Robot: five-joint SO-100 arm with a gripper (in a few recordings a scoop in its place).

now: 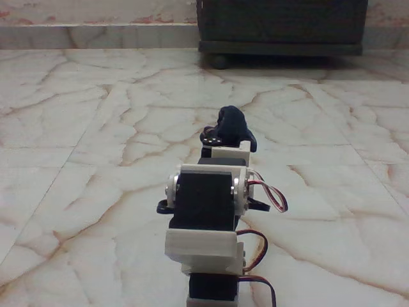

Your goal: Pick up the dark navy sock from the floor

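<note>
In the centre of the fixed view, the arm (208,211) stretches away from the camera in white and black segments, with red, white and dark wires looping off its right side. Just above its far end sits the dark navy sock (233,125), bunched into a rounded lump a little above the middle of the frame. The end effector (223,142) lies right at the base of that lump, but the arm's own body hides the jaws from this angle, so I cannot tell whether they are parted, clenched, or already gripping fabric, nor whether the sock rests on the floor (96,128) or hangs lifted from it. The glossy marble tiles spread across the whole frame, and the dark wooden cabinet (281,25) stands at the upper right, well apart from the sock. The risk from here, as I judge it, is a shallow pinch: if only a fold is caught, the soft sock could slide out during a lift.
</note>
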